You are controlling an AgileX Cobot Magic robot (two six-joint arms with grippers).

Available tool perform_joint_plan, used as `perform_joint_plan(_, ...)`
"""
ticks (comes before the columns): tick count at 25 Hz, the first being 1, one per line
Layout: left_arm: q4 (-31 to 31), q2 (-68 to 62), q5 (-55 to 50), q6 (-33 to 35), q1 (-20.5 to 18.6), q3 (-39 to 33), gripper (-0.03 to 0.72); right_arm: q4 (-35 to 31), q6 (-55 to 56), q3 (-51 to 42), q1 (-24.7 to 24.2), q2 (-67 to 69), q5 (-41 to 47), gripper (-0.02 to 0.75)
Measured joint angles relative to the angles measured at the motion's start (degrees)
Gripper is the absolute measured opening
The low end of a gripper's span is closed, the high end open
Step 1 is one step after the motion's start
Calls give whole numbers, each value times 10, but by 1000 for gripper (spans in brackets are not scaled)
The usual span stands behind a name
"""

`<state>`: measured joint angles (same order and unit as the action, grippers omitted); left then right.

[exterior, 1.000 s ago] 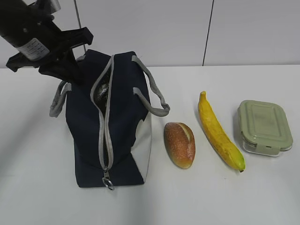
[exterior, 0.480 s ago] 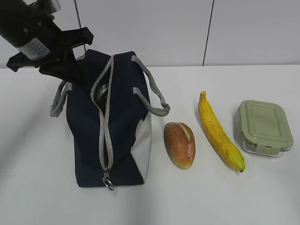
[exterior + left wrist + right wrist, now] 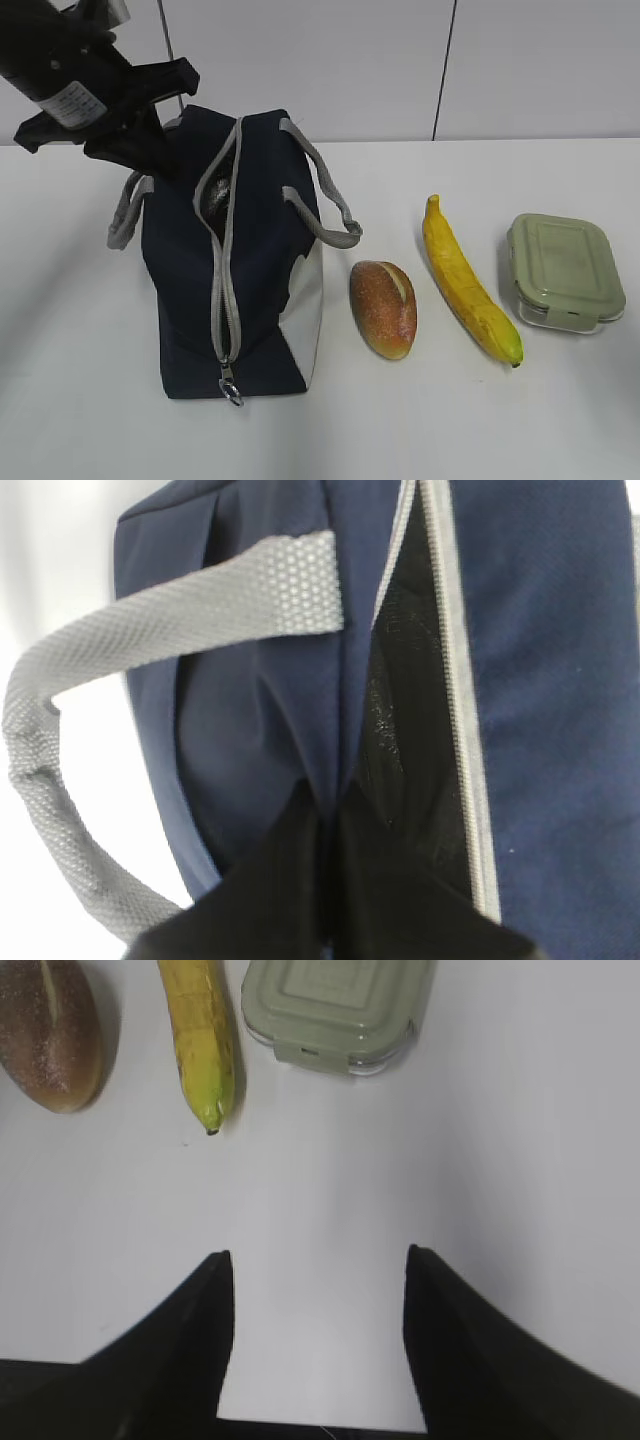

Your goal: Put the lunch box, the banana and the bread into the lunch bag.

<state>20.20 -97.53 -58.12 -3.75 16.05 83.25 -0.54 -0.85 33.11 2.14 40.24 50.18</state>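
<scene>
Left gripper (image 3: 322, 825) pinches the lunch bag (image 3: 235, 270) rim open near the tabletop's left edge; right gripper (image 3: 318, 1260), jaws apart and empty, should next reach the lunch box

You won't find any readable text here. The only lettering sits on a small white label (image 3: 70, 103) stuck to the left arm (image 3: 50, 60) in the exterior view, and its print is too small and blurred for you to make out; it may be a rating or warning sticker. The lunch bag (image 3: 255, 270), the lunch box (image 3: 563, 265) lid, the banana (image 3: 465, 282) and the bread (image 3: 383, 307) show you no brand, number or sign.
</scene>
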Motion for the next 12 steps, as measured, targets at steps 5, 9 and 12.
perform_joint_plan(5, 0, 0, 0, 0, 0, 0, 0, -61, -67, 49, 0, 109, -44, 404)
perform_joint_plan(9, 0, 0, 1, 0, 0, 0, 0, -101, -111, 93, 0, 182, -61, 404)
perform_joint_plan(12, 0, 0, 1, 0, 0, 0, 0, -116, -131, 125, 0, 231, -64, 404)
